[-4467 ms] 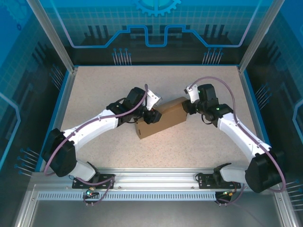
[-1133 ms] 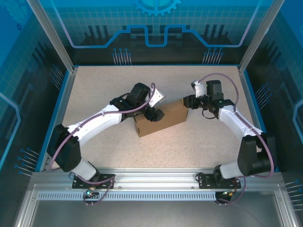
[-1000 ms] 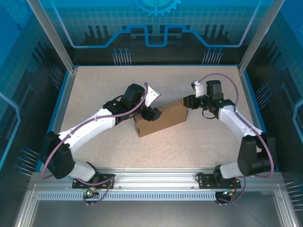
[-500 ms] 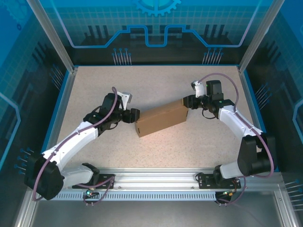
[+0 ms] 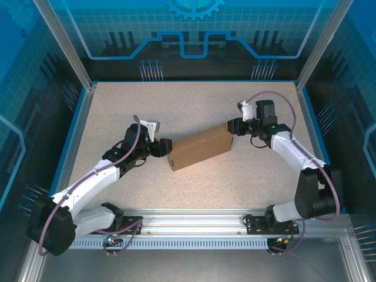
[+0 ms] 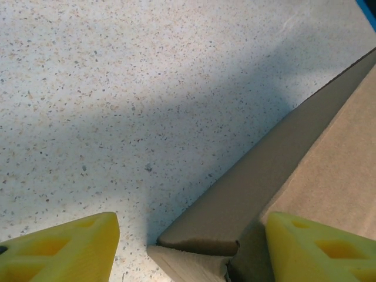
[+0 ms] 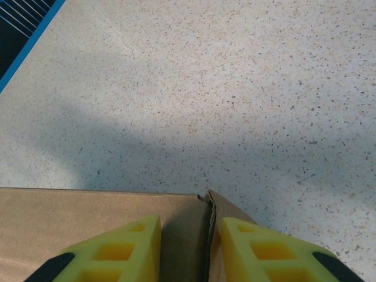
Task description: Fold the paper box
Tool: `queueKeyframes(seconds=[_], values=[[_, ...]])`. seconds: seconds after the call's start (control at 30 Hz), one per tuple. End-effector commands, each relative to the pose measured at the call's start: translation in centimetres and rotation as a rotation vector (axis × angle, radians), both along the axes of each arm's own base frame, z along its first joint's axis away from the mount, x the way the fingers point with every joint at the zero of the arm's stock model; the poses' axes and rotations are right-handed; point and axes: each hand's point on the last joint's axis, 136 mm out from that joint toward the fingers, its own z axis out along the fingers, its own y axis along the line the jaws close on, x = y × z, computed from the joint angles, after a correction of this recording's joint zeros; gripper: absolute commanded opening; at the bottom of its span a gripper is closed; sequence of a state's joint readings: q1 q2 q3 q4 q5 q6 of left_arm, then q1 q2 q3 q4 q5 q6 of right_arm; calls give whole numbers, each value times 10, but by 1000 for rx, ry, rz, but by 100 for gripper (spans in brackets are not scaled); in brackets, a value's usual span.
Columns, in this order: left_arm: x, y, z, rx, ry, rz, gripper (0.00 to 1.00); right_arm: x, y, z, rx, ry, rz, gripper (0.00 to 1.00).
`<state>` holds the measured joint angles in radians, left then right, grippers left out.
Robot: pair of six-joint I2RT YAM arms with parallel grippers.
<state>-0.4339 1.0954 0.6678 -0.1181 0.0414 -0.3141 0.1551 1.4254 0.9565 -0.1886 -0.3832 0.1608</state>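
Now left gripper (image 5: 165, 147) backed off box (image 5: 200, 147) top to left end, jaws apart; right gripper (image 5: 232, 128) clamped on right end. Looks closed.

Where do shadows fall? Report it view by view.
Left wrist: a soft grey band crosses the table beside the paper box; right wrist: a similar band lies just beyond the box; top external: even light, no glare on the box.
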Motion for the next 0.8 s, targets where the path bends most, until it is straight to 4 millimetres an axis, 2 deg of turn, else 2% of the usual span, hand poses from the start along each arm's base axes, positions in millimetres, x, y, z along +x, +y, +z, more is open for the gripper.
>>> queueKeyframes(seconds=[0.0,0.13,0.23,0.33,0.53,0.6,0.67,0.77], values=[[-39,13,-60,108,176,-17,67,-42,-19,-71,-92,264,-66,32],[-39,16,-65,165,114,-19,67,-52,-15,-83,-93,291,-64,31],[-34,13,-55,158,80,-24,69,-52,-12,-83,-95,289,-59,31],[-26,3,-29,111,22,-43,74,-47,-10,-76,-96,271,-54,31],[-4,-2,43,70,-189,-38,85,-43,-8,-70,-101,258,-45,31],[0,-9,62,39,-245,-65,89,-43,-8,-70,-102,257,-45,31],[3,-21,72,18,-272,-121,93,-35,-6,-59,-94,229,-43,31],[5,-44,77,27,-268,-263,92,-34,-6,-57,-94,224,-42,31]])
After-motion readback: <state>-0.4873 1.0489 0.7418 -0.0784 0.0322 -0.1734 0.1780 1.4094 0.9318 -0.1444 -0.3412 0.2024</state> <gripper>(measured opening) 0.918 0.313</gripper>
